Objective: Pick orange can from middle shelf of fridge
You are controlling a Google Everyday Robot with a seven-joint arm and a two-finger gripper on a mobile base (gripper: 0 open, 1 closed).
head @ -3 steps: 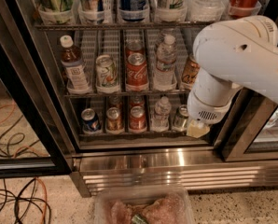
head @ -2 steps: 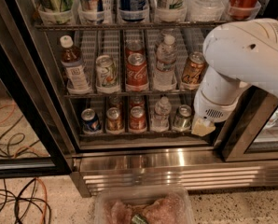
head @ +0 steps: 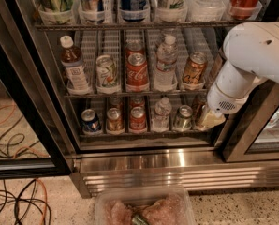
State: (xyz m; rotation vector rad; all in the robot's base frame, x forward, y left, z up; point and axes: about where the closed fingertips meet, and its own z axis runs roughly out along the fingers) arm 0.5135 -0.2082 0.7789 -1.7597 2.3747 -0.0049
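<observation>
Arm [head: 256,50] swung right, baring the orange can [head: 194,69] at the middle shelf's [head: 130,93] right end; gripper [head: 210,118] hangs below it, open-or-shut can't tell, and a skewed reach could knock the neighbouring bottle [head: 166,60].

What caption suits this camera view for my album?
Robot's pincer hangs low at the right of the fridge, below the orange can on the middle shelf.
</observation>
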